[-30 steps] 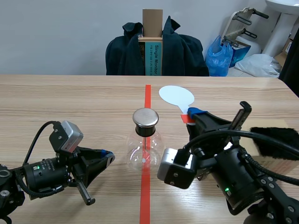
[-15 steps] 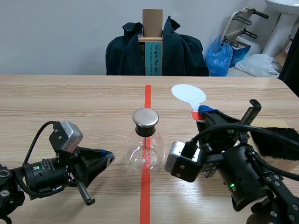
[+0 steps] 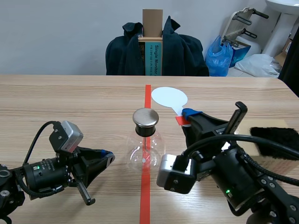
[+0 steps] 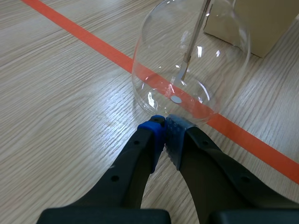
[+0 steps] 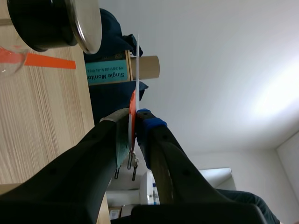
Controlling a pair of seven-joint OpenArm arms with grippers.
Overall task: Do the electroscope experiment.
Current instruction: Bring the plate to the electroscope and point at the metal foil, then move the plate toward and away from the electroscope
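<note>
Scene view: flask [image 3: 145, 151] holds rod [image 4: 191, 46]; right gripper [image 3: 187, 116] grasps paddle [image 3: 169, 97]; left gripper [image 3: 108, 157] clenched empty.

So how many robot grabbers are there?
2. The left gripper lies low over the table, shut on nothing, its tips beside the glass flask. The right gripper is on the flask's other side, shut on a white paddle.

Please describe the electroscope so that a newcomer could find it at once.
Follow the orange-red tape line along the middle of the wooden table. On it stands a clear glass flask capped by a shiny metal disc, the only transparent thing there.
</note>
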